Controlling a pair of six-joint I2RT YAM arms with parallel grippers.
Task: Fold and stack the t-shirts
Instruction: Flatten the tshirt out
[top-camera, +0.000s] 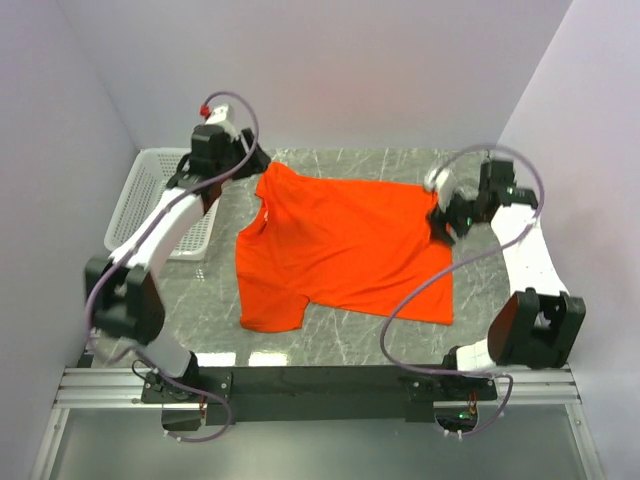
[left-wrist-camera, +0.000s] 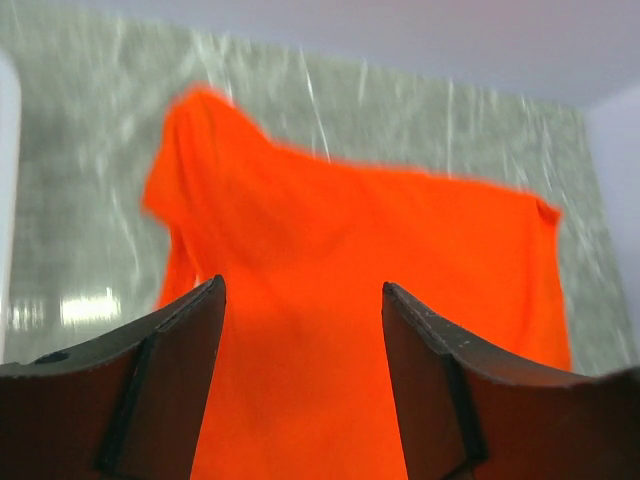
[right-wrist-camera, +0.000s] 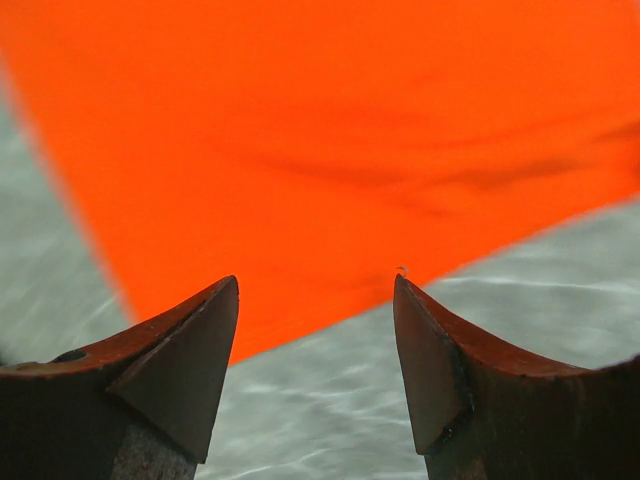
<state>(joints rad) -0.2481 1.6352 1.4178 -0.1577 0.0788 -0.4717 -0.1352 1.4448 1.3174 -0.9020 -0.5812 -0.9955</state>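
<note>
One bright orange-red t-shirt (top-camera: 340, 250) lies spread flat on the marbled grey table (top-camera: 345, 342), one short sleeve toward the near left. My left gripper (top-camera: 252, 162) hovers at the shirt's far left corner. In the left wrist view it (left-wrist-camera: 303, 290) stands open above the t-shirt (left-wrist-camera: 350, 260), which fills the gap behind the fingers without being pinched. My right gripper (top-camera: 441, 226) hangs by the shirt's far right corner. In the right wrist view it (right-wrist-camera: 315, 285) is open over the t-shirt's (right-wrist-camera: 320, 130) edge.
A white plastic mesh basket (top-camera: 150, 195) stands at the far left of the table, under the left arm. Pale walls close in on the left, back and right. A black rail (top-camera: 320, 380) carrying both arm bases runs along the near edge.
</note>
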